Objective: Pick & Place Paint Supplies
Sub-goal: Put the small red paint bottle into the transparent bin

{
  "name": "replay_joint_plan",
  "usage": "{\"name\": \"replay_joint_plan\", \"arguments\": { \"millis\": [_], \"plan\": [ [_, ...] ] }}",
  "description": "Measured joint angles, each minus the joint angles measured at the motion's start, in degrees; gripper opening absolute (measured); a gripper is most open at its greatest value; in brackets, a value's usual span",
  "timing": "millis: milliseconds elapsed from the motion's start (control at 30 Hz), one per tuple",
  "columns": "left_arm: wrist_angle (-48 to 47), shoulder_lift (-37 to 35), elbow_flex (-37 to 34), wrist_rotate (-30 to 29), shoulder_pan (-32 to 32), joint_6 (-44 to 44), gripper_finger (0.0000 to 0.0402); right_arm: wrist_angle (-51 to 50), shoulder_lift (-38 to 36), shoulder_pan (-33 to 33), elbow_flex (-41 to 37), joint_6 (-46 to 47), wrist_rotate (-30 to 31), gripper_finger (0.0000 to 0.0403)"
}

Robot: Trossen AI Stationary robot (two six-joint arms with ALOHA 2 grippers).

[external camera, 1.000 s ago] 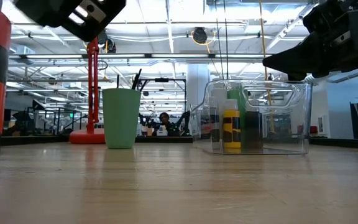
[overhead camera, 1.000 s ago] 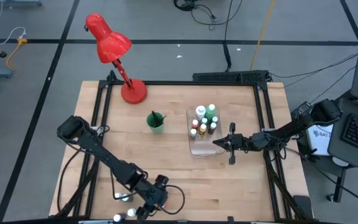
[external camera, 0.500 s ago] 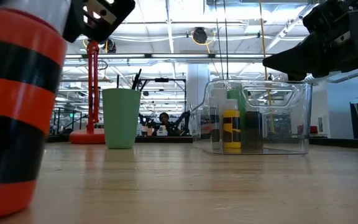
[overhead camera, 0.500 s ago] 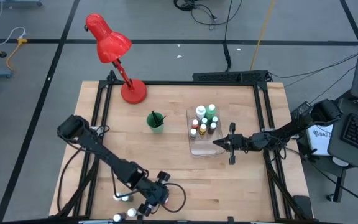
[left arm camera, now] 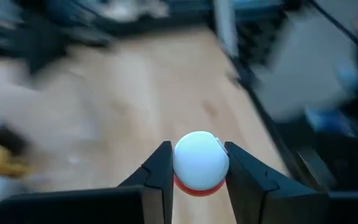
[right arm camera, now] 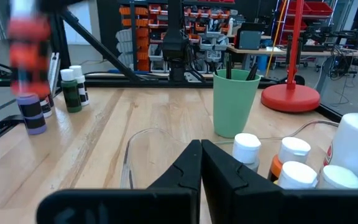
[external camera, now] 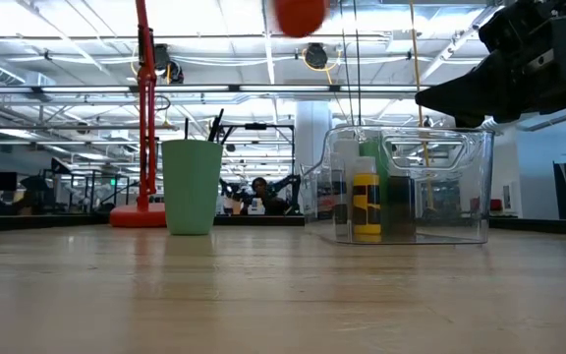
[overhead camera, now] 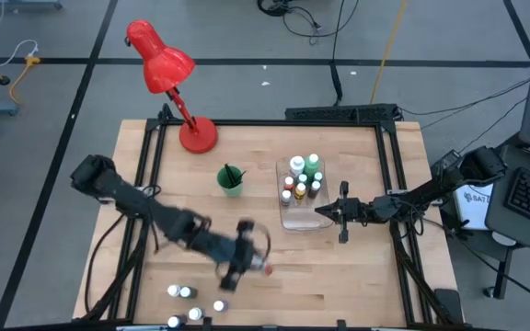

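Above mid-table, left gripper (left arm camera: 196,169) clamped on red paint bottle (left arm camera: 200,166), white cap toward wrist camera; blurred from overhead, body cut off at frame top in low view. Right gripper (right arm camera: 201,160) pinched shut, empty, beside clear bin (overhead camera: 294,219) of bottles. Loose bottles (overhead camera: 182,292) at near edge, partly cropped.

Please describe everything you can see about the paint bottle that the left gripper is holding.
The paint bottle is small, with a round white cap and a red-orange body that looks like plastic. The left gripper is shut on it, one dark finger pressing each side just under the cap. It is lifted off the wooden table, near the table's middle, short of the clear bin. Nothing but the fingers touches it. Its label shows only as blurred dark bands.
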Motion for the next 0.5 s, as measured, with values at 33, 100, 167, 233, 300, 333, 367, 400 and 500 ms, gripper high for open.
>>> {"name": "replay_joint_plan", "arguments": {
  "millis": [33, 100, 167, 233, 300, 333, 367, 400, 500],
  "plan": [
    [-0.4, -0.4, 1.0, -0.9, 1.4, -0.3, 0.0098, 0.0, 0.0, 0.0, 0.0, 0.0, 0.0, 0.0004],
    [-1.6, -0.5, 2.7, -1.2, 4.2, 1.3, 0.0098, -0.2, 0.0, 0.0, 0.0, 0.0, 0.0, 0.0004],
    [-1.1, -0.2, 3.9, -0.7, 6.5, 3.9, 0.0098, -0.6, 0.0, 0.0, 0.0, 0.0, 0.0, 0.0004],
    [1.7, 0.3, 4.5, -0.4, 9.1, 6.6, 0.0098, -0.6, 0.0, 0.0, 0.0, 0.0, 0.0, 0.0004],
    [5.8, 0.6, 4.5, -0.3, 11.8, 8.5, 0.0098, -0.7, 0.0, 0.0, 0.0, -0.2, 0.0, 0.0004],
    [6.7, 0.7, 4.0, -0.3, 13.2, 8.9, 0.0098, -0.6, 0.0, 0.0, 0.0, -0.2, 0.0, 0.0004],
    [8.0, 1.4, 3.7, -0.4, 14.5, 9.0, 0.0098, -0.7, 0.0, 0.0, 0.0, -0.3, 0.0, 0.0004],
    [10.0, 2.3, 3.7, 0.0, 15.9, 9.0, 0.0098, -0.8, 0.0, 0.0, 0.0, -0.5, 0.0, 0.0004],
    [9.9, 4.4, 3.3, 1.6, 18.7, 8.5, 0.0098, -0.8, 0.0, 0.0, 0.0, -0.7, 0.0, 0.0004]
  ]
}}
